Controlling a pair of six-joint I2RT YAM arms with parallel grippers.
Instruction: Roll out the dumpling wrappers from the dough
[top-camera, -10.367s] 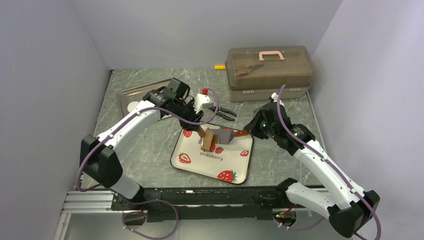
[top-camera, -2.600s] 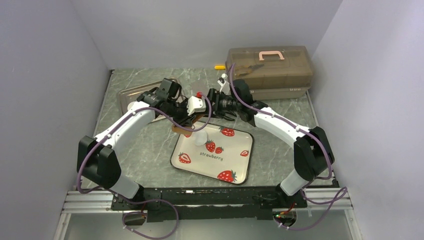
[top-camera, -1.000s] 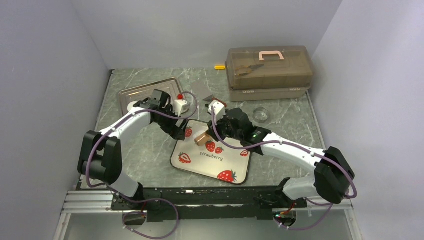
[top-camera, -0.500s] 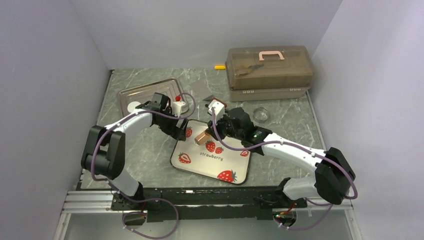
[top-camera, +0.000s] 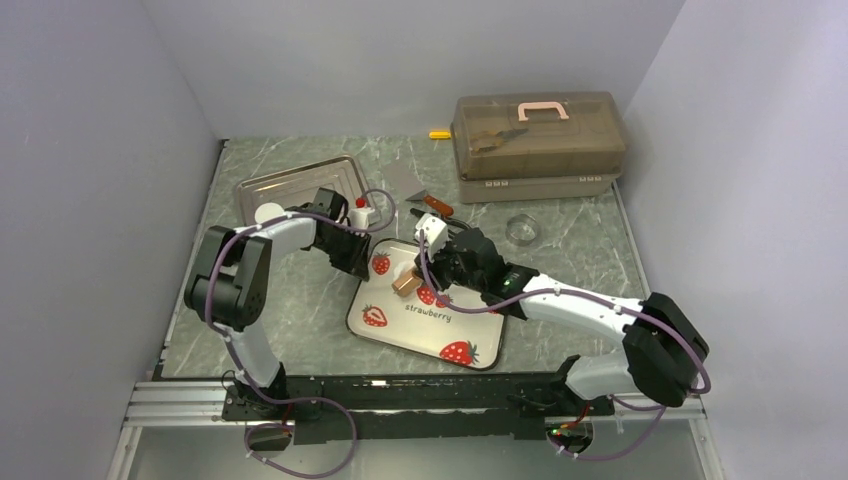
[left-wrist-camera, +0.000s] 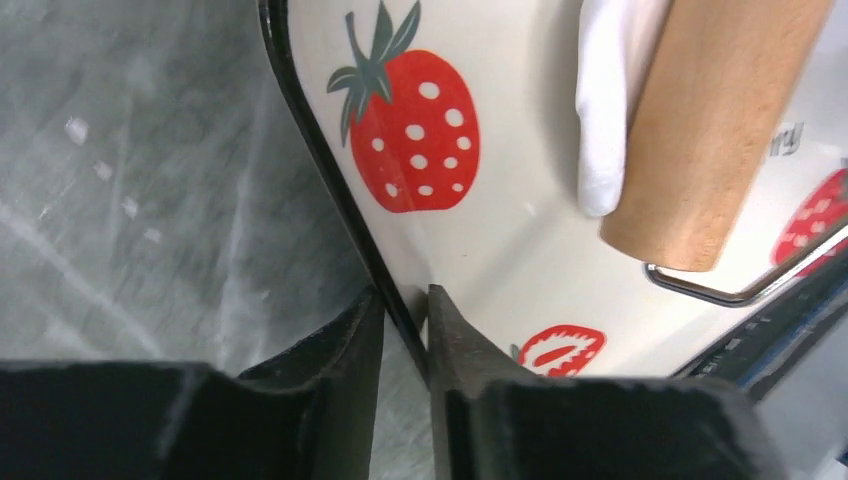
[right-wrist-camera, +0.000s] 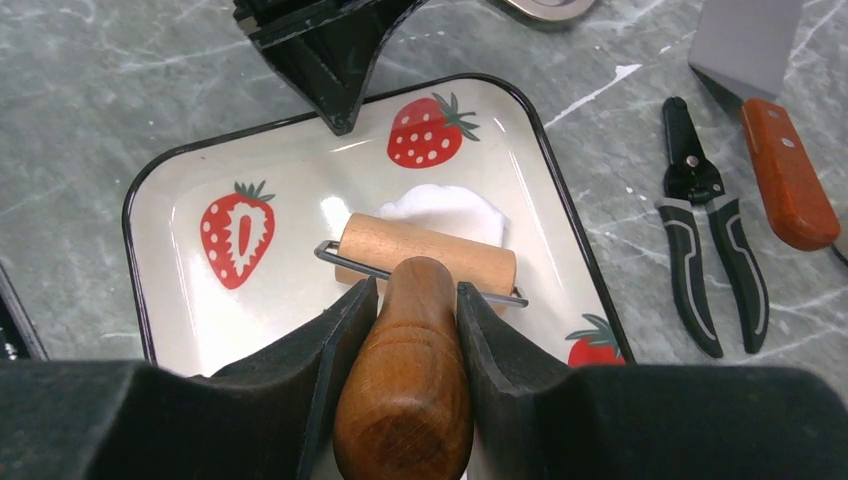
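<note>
Where three plain pale walls close it in, a grey marbled tabletop (top-camera: 300, 310) carries everything. Count:
- one strawberry tray (right-wrist-camera: 300, 190)
- one steel tray (top-camera: 300, 180)
- one toolbox (top-camera: 537, 135)
- one glass ring (top-camera: 522, 229)
- one pair of pliers (right-wrist-camera: 705, 225)
- one scraper (right-wrist-camera: 780, 170)

One roller (right-wrist-camera: 430, 252) lies on the strawberry tray, hiding the near part of the single flattened dough (right-wrist-camera: 445, 212). One white wrapper (top-camera: 268, 212) sits in the steel tray. Left jaws pinch the strawberry tray's rim; right jaws pinch the roller's handle. A yellow item (top-camera: 439, 134) by the back wall is too small to identify.
</note>
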